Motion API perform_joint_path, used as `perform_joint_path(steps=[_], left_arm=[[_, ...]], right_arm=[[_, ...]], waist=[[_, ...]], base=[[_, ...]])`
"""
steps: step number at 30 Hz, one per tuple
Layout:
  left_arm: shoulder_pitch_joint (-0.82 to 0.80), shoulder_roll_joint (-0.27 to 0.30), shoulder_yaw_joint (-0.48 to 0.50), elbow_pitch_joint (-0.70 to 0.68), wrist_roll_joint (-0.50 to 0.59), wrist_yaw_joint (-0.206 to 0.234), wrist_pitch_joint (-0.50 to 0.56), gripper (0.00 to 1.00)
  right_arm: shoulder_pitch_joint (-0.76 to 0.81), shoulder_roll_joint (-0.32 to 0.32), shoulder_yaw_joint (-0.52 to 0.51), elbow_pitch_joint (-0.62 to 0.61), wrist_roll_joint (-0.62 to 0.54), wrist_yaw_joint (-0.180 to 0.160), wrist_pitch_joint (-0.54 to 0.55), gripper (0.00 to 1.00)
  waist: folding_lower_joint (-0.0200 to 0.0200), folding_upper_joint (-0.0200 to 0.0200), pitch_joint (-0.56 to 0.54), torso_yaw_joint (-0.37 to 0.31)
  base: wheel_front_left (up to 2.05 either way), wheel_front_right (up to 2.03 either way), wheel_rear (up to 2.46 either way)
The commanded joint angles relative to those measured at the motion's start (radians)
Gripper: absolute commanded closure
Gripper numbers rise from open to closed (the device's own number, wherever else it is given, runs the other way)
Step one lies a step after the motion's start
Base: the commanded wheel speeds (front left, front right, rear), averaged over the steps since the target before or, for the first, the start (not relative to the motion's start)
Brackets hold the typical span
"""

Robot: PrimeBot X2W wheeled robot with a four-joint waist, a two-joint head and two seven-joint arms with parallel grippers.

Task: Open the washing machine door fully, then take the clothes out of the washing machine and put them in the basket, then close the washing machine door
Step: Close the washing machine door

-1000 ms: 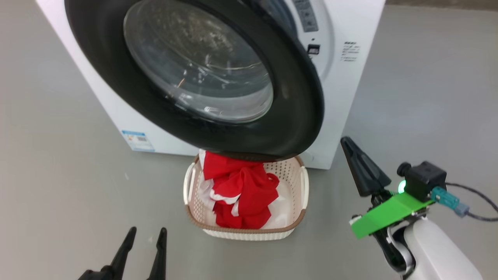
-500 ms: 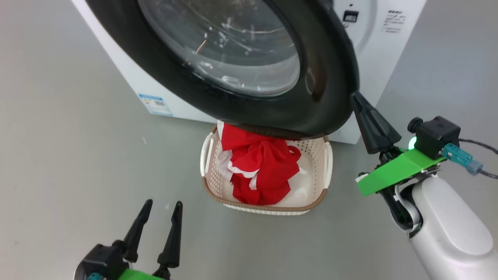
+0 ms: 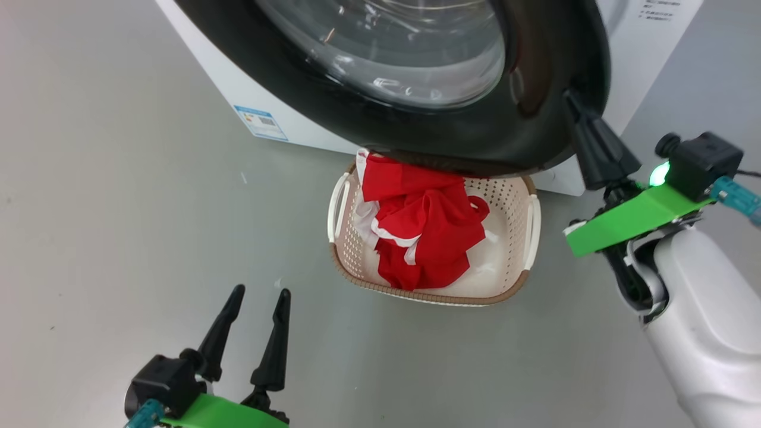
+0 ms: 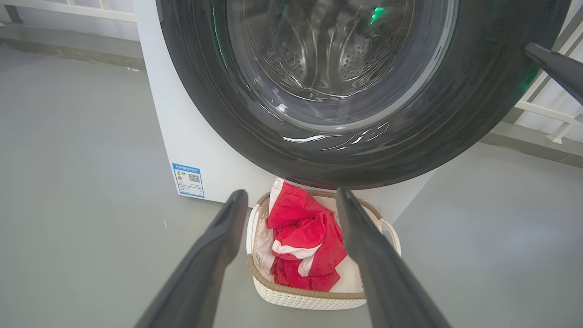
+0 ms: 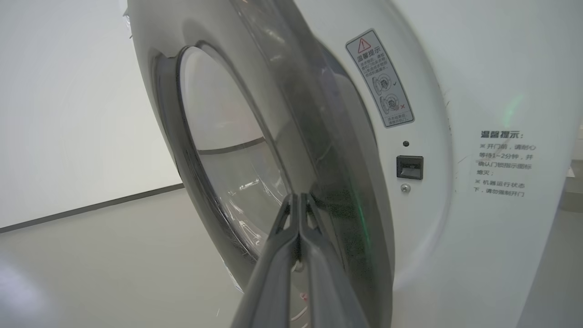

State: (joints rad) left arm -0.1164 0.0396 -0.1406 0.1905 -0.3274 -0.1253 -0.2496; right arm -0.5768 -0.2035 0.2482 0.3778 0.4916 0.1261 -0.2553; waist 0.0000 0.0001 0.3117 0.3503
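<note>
Clothes [image 3: 425, 223] sit in the basket [image 3: 428, 297]; only closing the washing machine door [image 3: 416, 137] appears left. My right gripper [image 3: 572, 98], fingers together, at its three o'clock rim; left gripper [image 3: 260, 292] apart.

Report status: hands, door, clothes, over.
Right hand shut, tips at rim of glossy black round door. Left hand open, idle. Red clothes in cream perforated basket; door ajar.

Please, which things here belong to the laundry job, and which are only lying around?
Job: washing machine door, partly open; washing machine; clothes, in the basket; right gripper, shut, at the door's edge; left gripper, open, over the floor.

Lying about: blue label on the machine's side; warning sticker; white railing; white speck on the floor.
</note>
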Motion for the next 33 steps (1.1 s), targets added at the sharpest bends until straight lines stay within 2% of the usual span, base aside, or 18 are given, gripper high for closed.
perform_joint_path(steps=[1, 24, 33], left_arm=[[-0.027, 0.011, 0.027, -0.028, -0.006, -0.005, -0.012, 0.0], [-0.079, 0.011, -0.032, -0.053, -0.036, -0.005, -0.012, 0.0], [-0.089, 0.011, -0.038, -0.058, -0.041, -0.005, -0.012, 0.0]], right_arm=[[-0.028, 0.0, 0.004, -0.019, 0.006, 0.005, -0.006, 1.0], [-0.223, -0.029, -0.141, 0.037, 0.002, 0.005, -0.006, 1.0], [-0.266, -0.021, -0.198, 0.035, -0.005, 0.005, -0.006, 1.0]], waist=[[0.0, -0.0001, 0.012, 0.011], [0.0, -0.0001, 0.105, 0.066], [0.0, -0.0001, 0.119, 0.072]], base=[[0.0, 0.0, 0.0], [0.0, 0.0, 0.0], [0.0, 0.0, 0.0]])
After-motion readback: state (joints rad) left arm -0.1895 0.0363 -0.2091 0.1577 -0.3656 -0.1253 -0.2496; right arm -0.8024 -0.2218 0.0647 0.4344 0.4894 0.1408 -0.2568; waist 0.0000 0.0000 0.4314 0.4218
